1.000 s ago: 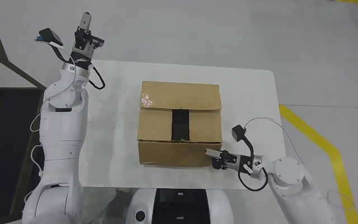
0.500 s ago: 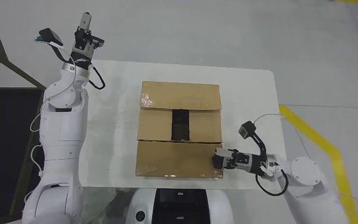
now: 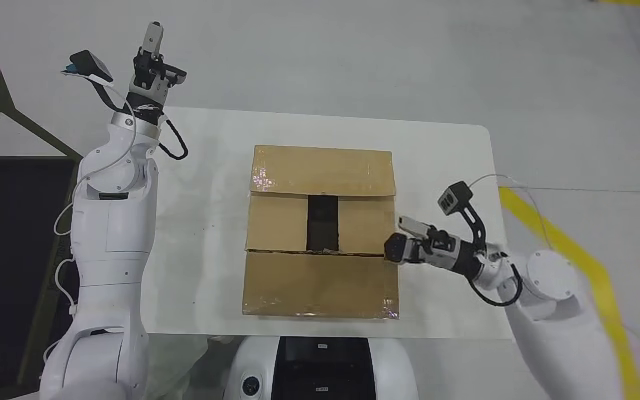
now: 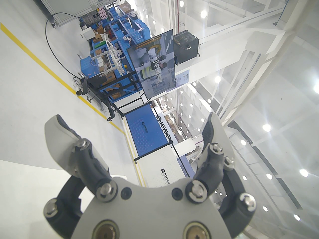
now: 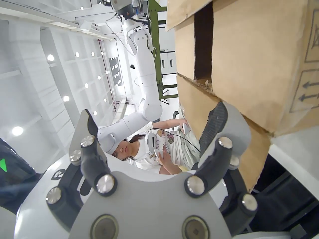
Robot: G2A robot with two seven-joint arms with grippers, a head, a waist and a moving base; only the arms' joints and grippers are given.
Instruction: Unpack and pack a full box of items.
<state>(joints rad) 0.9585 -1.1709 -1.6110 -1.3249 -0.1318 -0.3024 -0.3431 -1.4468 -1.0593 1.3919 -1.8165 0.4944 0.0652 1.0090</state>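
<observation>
Seeing cardboard box [image 3: 320, 215] upright at centre of bench [image 3: 200, 270], top partly undone. Near flap [image 3: 318, 285] folded out roughly flat toward the robot side. Far flap [image 3: 322, 170] lying over the back half of the top, its edge slightly lifted in the right wrist view. Between the two inner flaps, a dark gap [image 3: 322, 222] into the interior; contents not readable.

Right end effector [image 3: 397, 237] at the box's right edge, level with the crease of the near flap. Fingers apart, nothing clamped. One ribbed pad [image 5: 211, 123] just beside the near flap's cardboard edge, contact not confirmable; other finger well clear of the box.

Left end effector [image 3: 150, 36] raised past the far left bench corner, pointing away from the box and well apart from it. Fingers [image 4: 59, 130] spread wide there too, nothing between them.
</observation>
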